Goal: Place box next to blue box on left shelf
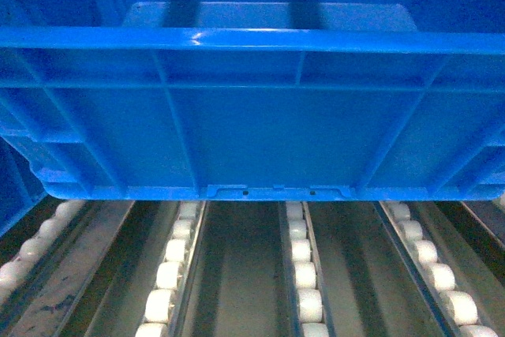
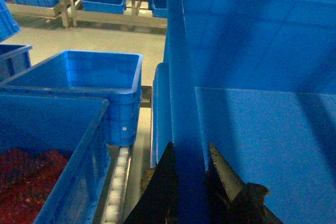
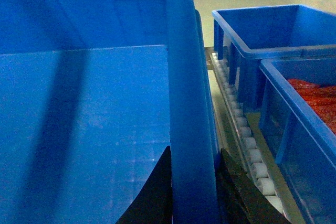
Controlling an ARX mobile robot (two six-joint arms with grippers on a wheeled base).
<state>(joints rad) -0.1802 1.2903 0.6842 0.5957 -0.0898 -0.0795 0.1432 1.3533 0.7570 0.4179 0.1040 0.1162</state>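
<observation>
Roller-deck left shelf (image 1: 304, 274) at 6 o'clock; pale floor beyond. Ribbed bright-blue box (image 1: 260, 140) above; left gripper (image 2: 190, 182), right gripper (image 3: 193, 182) each pinch rim.

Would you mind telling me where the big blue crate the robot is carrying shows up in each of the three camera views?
Head: the box fills the upper part, its ribbed near wall facing the camera.
Left wrist: its rim runs up the centre, interior at right, with the left gripper straddling the wall.
Right wrist: interior at left, rim up the centre, straddled by the right gripper.
Shared landmark: the left shelf's white rollers.
</observation>
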